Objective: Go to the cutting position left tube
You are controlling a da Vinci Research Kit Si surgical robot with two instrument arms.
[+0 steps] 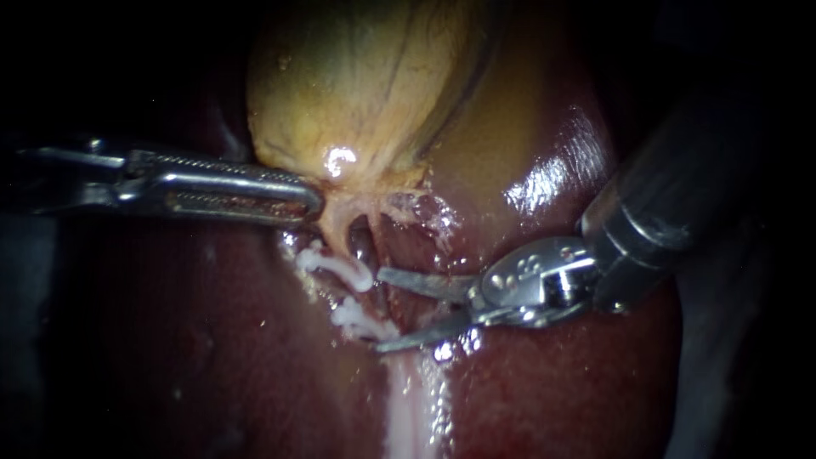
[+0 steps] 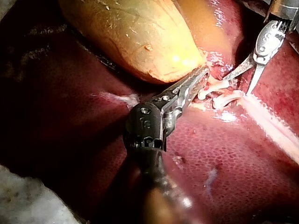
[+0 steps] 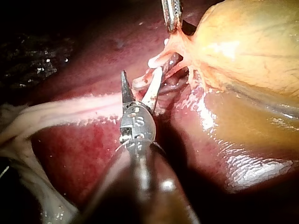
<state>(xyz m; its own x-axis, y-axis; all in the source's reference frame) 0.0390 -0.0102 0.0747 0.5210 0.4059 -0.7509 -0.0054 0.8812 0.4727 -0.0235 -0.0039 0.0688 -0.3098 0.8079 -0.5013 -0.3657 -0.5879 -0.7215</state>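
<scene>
The yellow gallbladder (image 1: 357,85) lies on the dark red liver (image 1: 212,357). My left instrument (image 1: 313,202) comes in flat from the left, its jaws shut on the gallbladder's neck and holding it taut; the same grip shows in the left wrist view (image 2: 200,77) and the right wrist view (image 3: 172,21). Below the neck a pale tube carries two white clips (image 1: 338,267), (image 1: 361,321). My right instrument (image 1: 380,310) has two thin blades standing open, their tips just right of the lower clip. Nothing is held between the blades (image 3: 140,74).
A dark hollow (image 1: 361,246) sits under the neck between the strands. A whitish band of tissue (image 1: 408,408) runs down the liver from the clips. Glossy wet liver (image 1: 552,178) lies under the right shaft. A pale cloth (image 2: 28,200) lies beside the liver.
</scene>
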